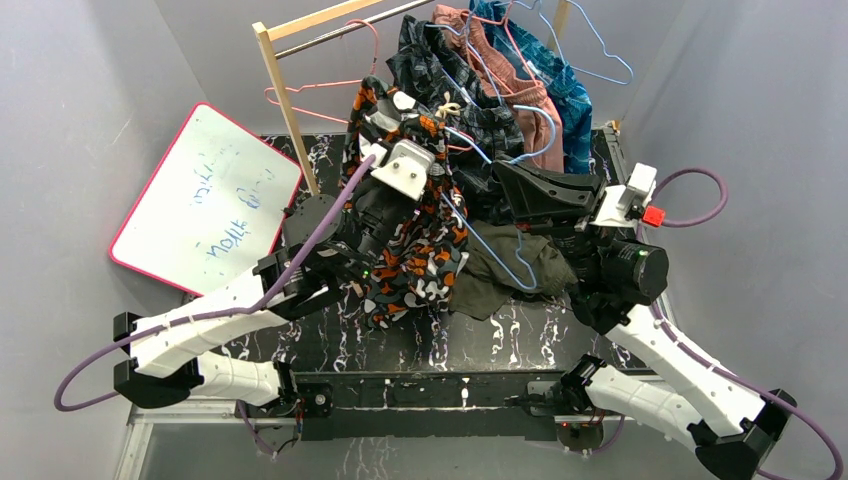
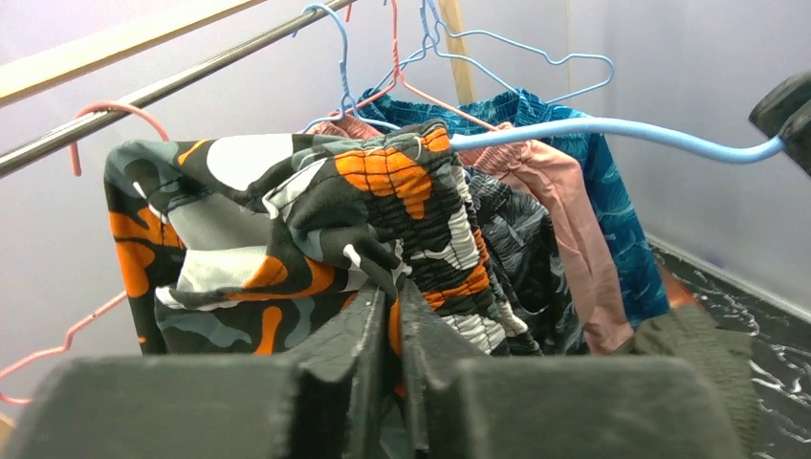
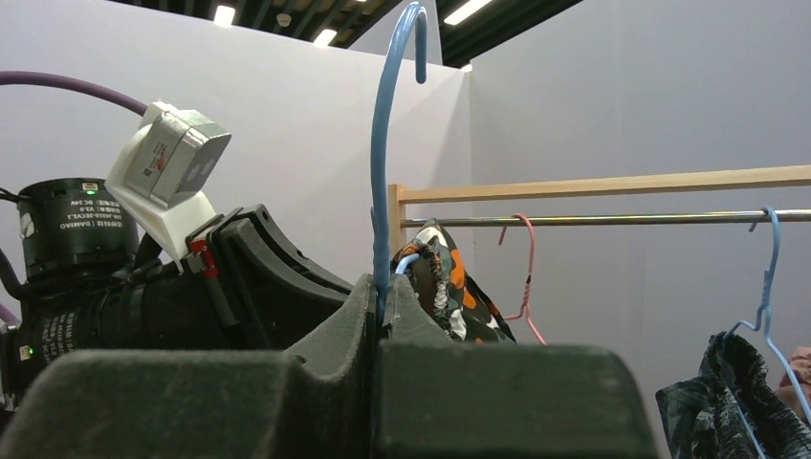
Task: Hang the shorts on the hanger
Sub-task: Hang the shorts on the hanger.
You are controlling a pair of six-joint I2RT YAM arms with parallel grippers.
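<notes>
The camouflage shorts (image 1: 415,240) (image 1: 385,125) hang bunched from my left gripper, which is shut on their waistband above the table. In the left wrist view the jaws (image 2: 394,292) pinch the fabric (image 2: 287,210), and the light-blue hanger (image 2: 612,127) runs from inside the waistband out to my right gripper (image 2: 789,110). My right gripper (image 1: 503,178) is shut on the hanger (image 1: 497,252) near its neck. In the right wrist view the jaws (image 3: 380,287) clamp the wire, the hook (image 3: 383,143) rises above, and the shorts (image 3: 440,277) sit just beyond.
A wooden-post rack (image 1: 285,100) with a metal rail (image 2: 191,76) stands at the back, carrying pink hangers (image 1: 320,85), navy patterned shorts (image 1: 450,75), pink and teal garments (image 1: 560,95). Olive-green shorts (image 1: 510,268) lie on the table. A whiteboard (image 1: 210,195) leans at left.
</notes>
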